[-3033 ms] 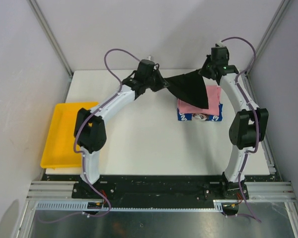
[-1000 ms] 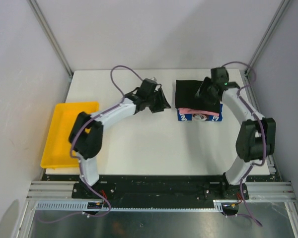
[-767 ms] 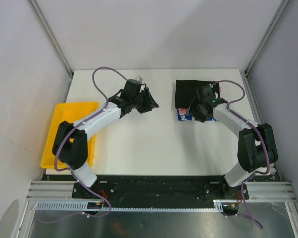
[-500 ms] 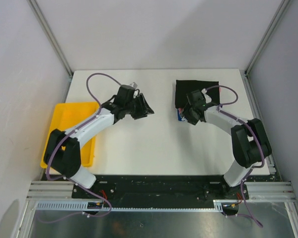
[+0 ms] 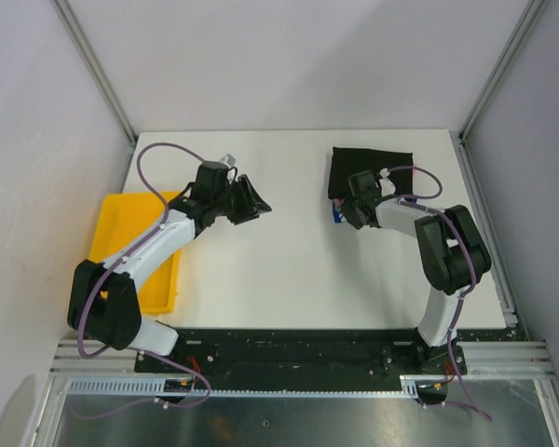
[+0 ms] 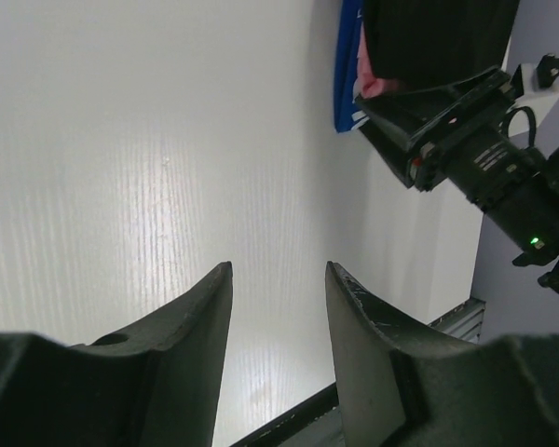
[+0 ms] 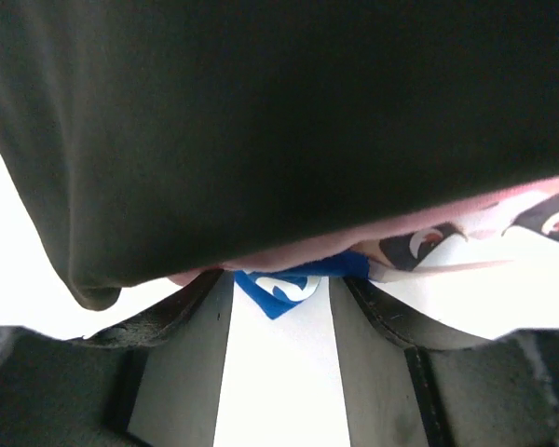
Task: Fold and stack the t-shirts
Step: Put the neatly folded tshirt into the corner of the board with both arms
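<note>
A folded black t-shirt [image 5: 373, 169] lies on top of a stack at the table's back right, over a pink t-shirt [image 7: 354, 244] and a blue-and-white one [image 7: 284, 287] whose edges show beneath it. The stack also shows in the left wrist view [image 6: 429, 47]. My right gripper [image 5: 351, 216] is open at the stack's front left corner, low on the table, its fingertips [image 7: 200, 293] against the cloth edge. My left gripper [image 5: 258, 203] is open and empty over bare table at centre left, well apart from the stack.
A yellow plastic tray [image 5: 114, 244] sits at the table's left edge, partly under my left arm. Grey walls and metal posts enclose the white table [image 5: 289, 270]. A metal rail runs along the near edge.
Both arms let go of the black shirt, which now lies on the stack. My left gripper has pulled back left and towards me. My right gripper has dropped to the stack's front left corner.
</note>
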Controlling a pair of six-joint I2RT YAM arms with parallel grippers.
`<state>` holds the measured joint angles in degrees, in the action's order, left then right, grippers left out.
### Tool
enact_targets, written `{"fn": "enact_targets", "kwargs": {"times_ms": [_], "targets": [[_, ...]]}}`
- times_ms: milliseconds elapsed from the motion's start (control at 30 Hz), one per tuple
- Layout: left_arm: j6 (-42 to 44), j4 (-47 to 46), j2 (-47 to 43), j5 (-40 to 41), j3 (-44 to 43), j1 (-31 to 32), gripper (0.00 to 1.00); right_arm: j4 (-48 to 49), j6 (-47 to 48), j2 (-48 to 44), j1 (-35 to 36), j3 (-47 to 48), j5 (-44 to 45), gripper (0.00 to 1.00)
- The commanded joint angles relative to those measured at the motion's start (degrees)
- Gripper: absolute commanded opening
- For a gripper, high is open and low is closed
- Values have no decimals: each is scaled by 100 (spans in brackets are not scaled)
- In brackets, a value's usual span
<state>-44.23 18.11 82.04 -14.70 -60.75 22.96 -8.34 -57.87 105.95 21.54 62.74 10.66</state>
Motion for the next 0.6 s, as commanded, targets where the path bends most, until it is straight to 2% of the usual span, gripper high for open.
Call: {"fn": "enact_targets", "kwargs": {"times_ms": [0, 333, 567], "targets": [[218, -89, -305, -175, 113, -133, 49, 643, -88, 246, -356, 180, 262, 50], [303, -90, -377, -254, 244, -350, 49, 766, 157, 681, -1470, 703, -195, 49], [337, -89, -349, -236, 384, -394, 49, 742, 384, 1310, -1913, 1440, -631, 49]]}}
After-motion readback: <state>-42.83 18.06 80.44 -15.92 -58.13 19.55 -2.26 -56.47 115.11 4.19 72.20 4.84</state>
